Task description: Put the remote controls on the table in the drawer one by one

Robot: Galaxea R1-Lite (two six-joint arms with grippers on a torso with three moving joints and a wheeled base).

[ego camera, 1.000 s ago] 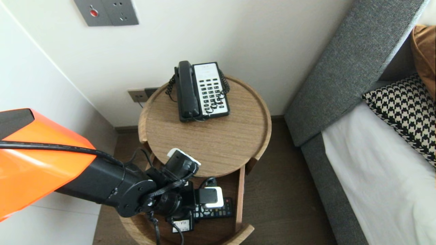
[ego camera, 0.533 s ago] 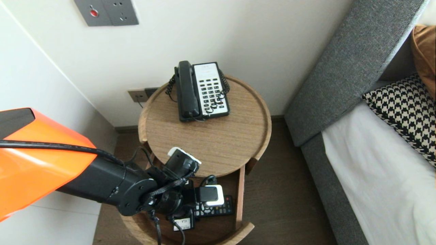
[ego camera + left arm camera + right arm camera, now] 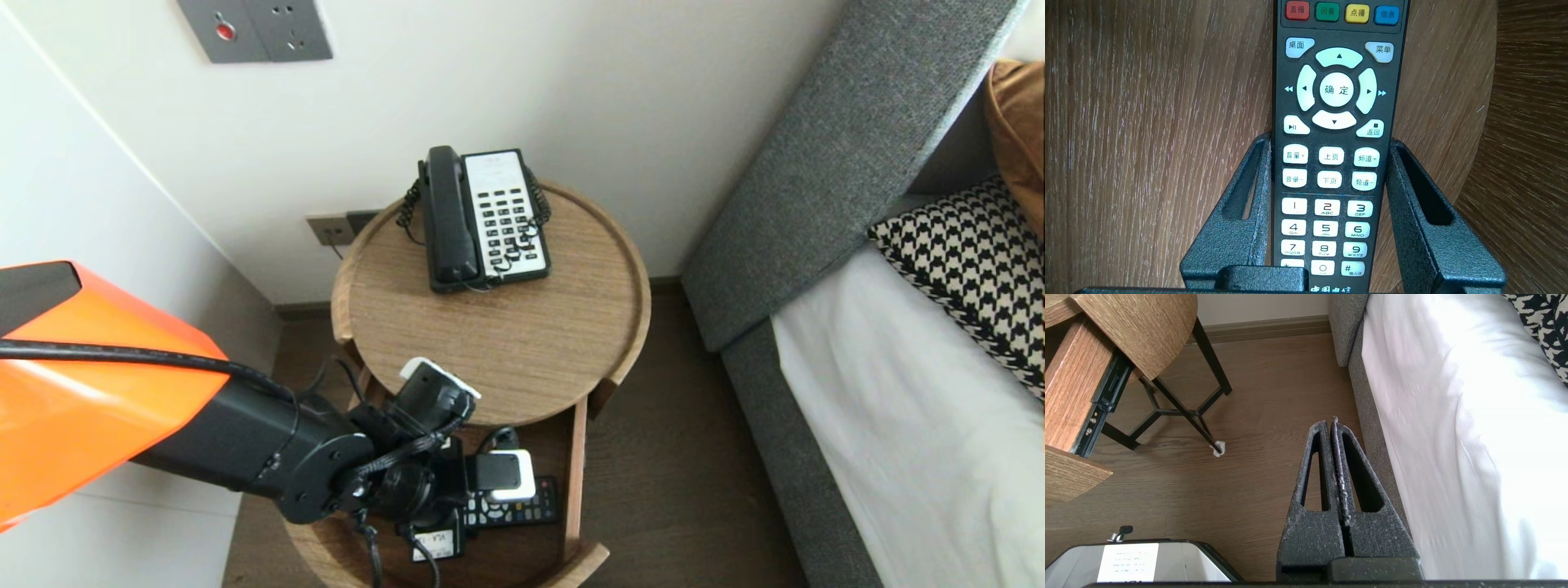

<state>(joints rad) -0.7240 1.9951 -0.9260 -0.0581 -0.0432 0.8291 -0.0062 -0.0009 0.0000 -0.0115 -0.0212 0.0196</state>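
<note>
Fingers (image 3: 1241, 212) of the left gripper (image 3: 1329, 140) clasp the black remote control (image 3: 1337, 90) by its long sides, inside the open wooden drawer (image 3: 1147, 122) under the round tabletop (image 3: 506, 343). Its coloured keys extend beyond the fingertips. Right gripper (image 3: 1332, 422) hangs pressed closed over the floor (image 3: 1257, 396) beside the bed (image 3: 1453, 437).

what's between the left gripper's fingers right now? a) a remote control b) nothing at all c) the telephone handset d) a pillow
a: the left wrist view shows the left gripper with its fingers against both long sides of the black remote control, which lies in the open drawer; the telephone sits apart on the table top.
</note>
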